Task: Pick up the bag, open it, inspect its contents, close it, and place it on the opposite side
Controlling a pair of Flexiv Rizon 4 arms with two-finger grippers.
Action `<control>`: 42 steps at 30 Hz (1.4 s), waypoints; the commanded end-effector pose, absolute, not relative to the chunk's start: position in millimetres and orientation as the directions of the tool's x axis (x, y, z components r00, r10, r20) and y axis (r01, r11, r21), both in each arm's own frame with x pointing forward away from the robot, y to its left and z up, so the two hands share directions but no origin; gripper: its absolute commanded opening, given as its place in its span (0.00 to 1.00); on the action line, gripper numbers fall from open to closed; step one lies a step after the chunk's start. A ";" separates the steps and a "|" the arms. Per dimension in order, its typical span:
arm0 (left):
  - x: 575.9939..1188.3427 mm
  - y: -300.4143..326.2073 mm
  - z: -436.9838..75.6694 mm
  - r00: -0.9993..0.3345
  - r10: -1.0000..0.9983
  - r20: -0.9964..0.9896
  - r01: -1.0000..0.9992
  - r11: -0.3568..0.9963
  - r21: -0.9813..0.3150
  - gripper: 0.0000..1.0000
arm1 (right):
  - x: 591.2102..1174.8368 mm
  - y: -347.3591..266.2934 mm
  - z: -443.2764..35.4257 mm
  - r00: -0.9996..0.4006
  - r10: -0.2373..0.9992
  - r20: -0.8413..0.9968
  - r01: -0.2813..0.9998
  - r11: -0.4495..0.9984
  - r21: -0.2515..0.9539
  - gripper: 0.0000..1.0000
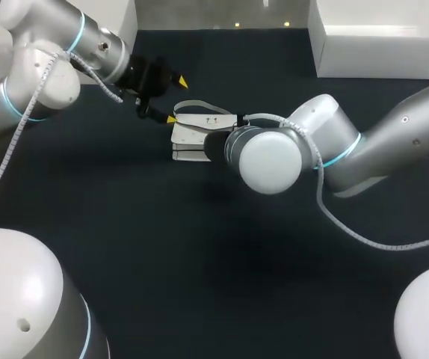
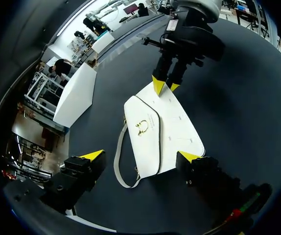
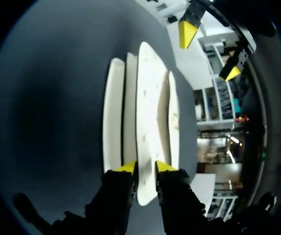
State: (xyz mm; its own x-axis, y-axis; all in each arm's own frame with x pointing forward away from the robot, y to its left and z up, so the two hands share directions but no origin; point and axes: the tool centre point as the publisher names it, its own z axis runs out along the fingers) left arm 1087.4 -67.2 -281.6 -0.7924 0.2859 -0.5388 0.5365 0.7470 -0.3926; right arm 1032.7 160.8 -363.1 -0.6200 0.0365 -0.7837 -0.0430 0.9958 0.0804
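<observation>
Right gripper [image 3: 146,167]: seen closest of all. It is pinched shut on a thin white edge of the bag [image 3: 145,112], with one yellow tip on each side.
Bag: white and laid flat on the dark table, near the middle and a bit to the far side. Its flap side is turned up. From the right wrist it is seen edge-on as a few white layers.
Clasp [image 2: 141,128]: small and gold, set on the flap.
Strap [image 2: 118,166]: a pale loop, laid on the table just beside the bag.
Left gripper [image 2: 141,156]: held wide open at the end of the bag across from the pinched edge. One tip is just beside a bag corner. The other tip is out past the strap. Whether the bag is touched cannot be told.
Right arm [image 1: 270,161]: part of the bag is hidden by its round wrist in the head view.
Table [image 1: 125,247]: dark.
Box [image 1: 379,37]: white, set at the far right, well apart from the bag.
</observation>
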 end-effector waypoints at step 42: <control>1100.2 -82.1 -295.7 -0.739 0.260 -0.621 0.573 0.727 -0.378 0.87 | 1026.3 158.6 -370.5 -0.563 0.093 -0.821 -0.041 0.989 0.140 0.00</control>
